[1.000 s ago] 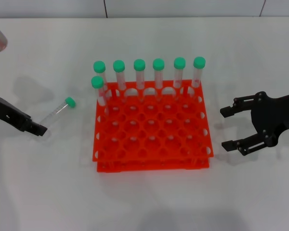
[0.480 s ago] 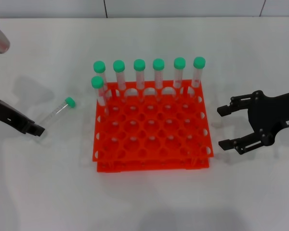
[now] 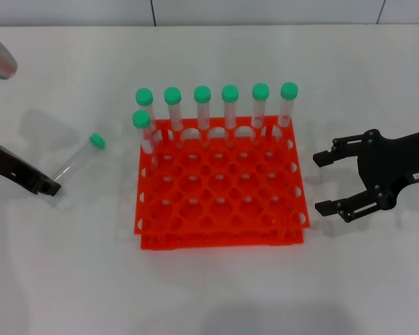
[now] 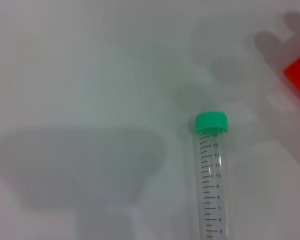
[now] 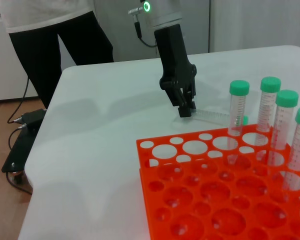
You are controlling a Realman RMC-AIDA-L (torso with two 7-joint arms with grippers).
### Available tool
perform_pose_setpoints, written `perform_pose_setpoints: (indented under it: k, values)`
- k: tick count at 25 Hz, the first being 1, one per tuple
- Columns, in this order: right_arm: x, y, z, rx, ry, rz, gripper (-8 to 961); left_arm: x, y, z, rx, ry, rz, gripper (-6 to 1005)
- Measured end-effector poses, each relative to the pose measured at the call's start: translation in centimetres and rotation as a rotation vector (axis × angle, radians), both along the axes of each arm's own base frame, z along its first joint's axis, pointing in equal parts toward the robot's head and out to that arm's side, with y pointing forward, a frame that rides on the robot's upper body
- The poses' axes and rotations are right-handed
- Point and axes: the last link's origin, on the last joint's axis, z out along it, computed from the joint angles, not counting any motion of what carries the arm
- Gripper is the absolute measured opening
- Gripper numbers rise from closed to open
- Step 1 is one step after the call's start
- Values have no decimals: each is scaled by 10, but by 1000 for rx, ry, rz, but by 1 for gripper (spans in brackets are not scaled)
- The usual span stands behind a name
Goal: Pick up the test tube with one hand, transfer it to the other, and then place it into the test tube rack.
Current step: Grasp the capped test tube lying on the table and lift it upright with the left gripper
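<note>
The left gripper (image 3: 49, 187) sits low over the white table (image 3: 70, 279). Its two black fingers are pinched close together on the bottom end of the test tube (image 3: 77, 159). The tube sticks out from the finger tips, slanting away toward the rack, with its green cap (image 3: 96, 141) at the far end. In the left wrist view the tube (image 4: 212, 180) shows little black number marks, and bare table lies around it, with a corner of the red rack at the top right.

The test tube rack (image 3: 216, 237) is beside the left gripper, on the side the tube's cap points to, and a strip of table lies between the cap and the rack. Seven other tubes (image 3: 230, 105) stand up straight in the rack: six in the back row and one just in front of them at the corner nearest the left gripper. All the other holes are free.

The right gripper (image 3: 320, 183) hangs just beside the other side of the rack, not touching it. Its fingers are spread wide and hold nothing. The whole rack stands between the two grippers.

From the right wrist view, the left gripper (image 5: 185, 110) is past the rack's far corner. A green light (image 5: 147, 6) glows on its arm. Behind the table, a person in black trousers (image 5: 65, 35) stands, and a black box (image 5: 20, 145) lies on the floor.
</note>
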Motion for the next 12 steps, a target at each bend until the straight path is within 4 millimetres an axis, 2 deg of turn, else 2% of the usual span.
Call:
perform_pose_setpoints:
  k: [12]
  values:
    - [3,1,1,14,-5,-6,839,20,9,1,27,-7,-51,186]
